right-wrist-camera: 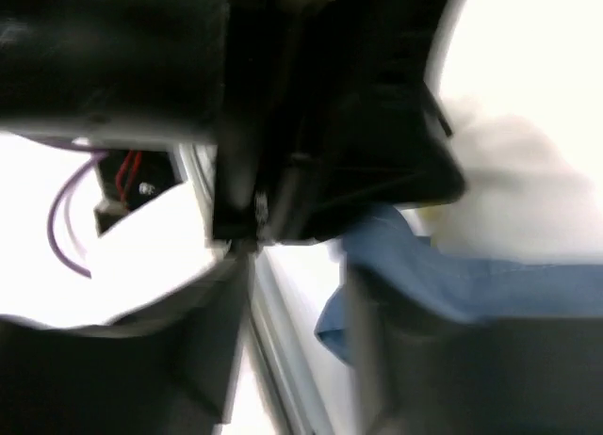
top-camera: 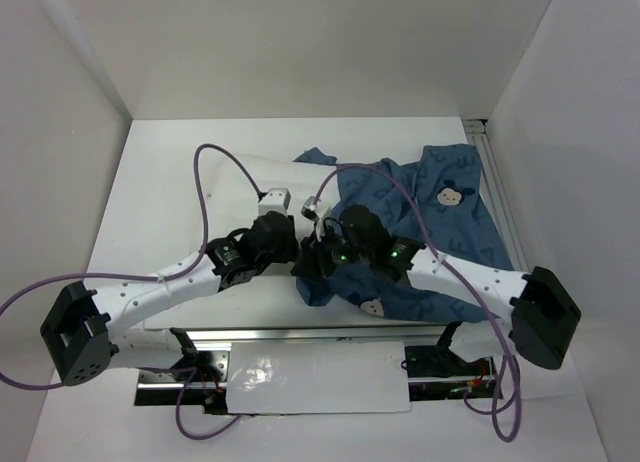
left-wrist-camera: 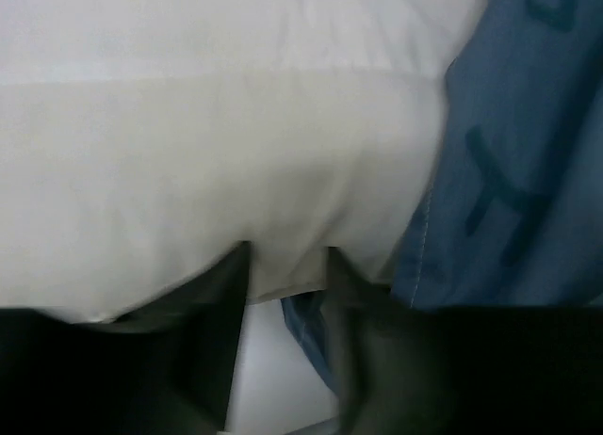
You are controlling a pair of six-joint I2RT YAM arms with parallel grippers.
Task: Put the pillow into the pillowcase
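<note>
The white pillow (top-camera: pixel 232 207) lies left of centre on the white table and fills the left wrist view (left-wrist-camera: pixel 236 153). The blue pillowcase (top-camera: pixel 440 232) is spread at the right, its crumpled near corner by both grippers. My left gripper (top-camera: pixel 293 250) is partly open at the pillow's lower edge (left-wrist-camera: pixel 287 256), with the pillowcase (left-wrist-camera: pixel 528 171) just to the right. My right gripper (top-camera: pixel 312 260) sits close beside it, jaws apart (right-wrist-camera: pixel 297 284). Blue pillowcase cloth (right-wrist-camera: pixel 443 275) drapes over its right finger, with the pillow (right-wrist-camera: pixel 528 190) behind. This view is blurred.
The left arm's black wrist (right-wrist-camera: pixel 283 96) fills the top of the right wrist view, very close. Purple cables (top-camera: pixel 205 197) loop over the pillow and pillowcase. A metal rail (top-camera: pixel 497 187) runs along the table's right side. White walls enclose three sides.
</note>
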